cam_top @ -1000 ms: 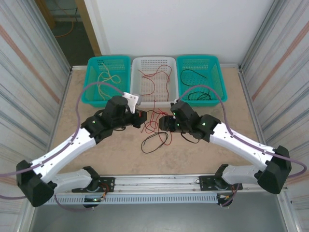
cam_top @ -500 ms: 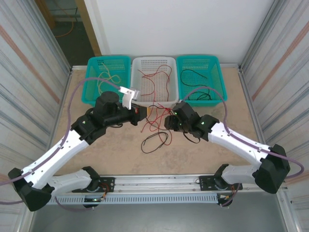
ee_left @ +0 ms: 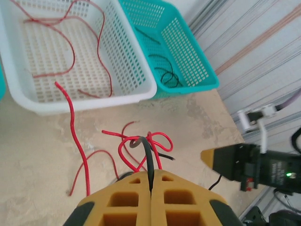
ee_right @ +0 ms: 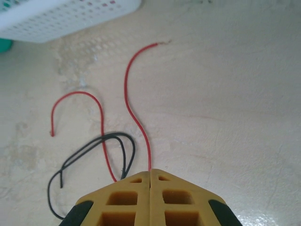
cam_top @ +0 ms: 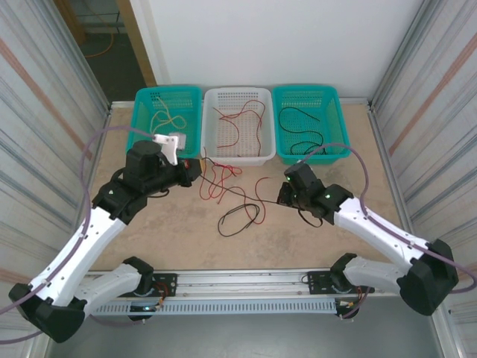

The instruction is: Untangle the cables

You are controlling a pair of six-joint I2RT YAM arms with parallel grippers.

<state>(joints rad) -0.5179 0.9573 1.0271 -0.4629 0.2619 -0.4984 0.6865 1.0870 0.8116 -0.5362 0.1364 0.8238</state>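
The left pincer (ee_left: 150,178) was clamped on a black cable (ee_left: 148,157) snarled in red loops (ee_left: 126,140) well above the tabletop (ee_left: 42,150); the right pincer (ee_right: 149,173) gripped a red cable (ee_right: 126,94). Pulling apart might cinch the knot or slip a wire.

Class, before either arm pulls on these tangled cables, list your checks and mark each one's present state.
1. Left gripper shut on the black cable: ok.
2. Right gripper shut on a red cable: ok.
3. Red knot free of the black cable: not ok, wrapped around it.
4. Black loop clear of red strands: not ok, one crosses it.
5. Each grip pinches one cable only: cannot tell.
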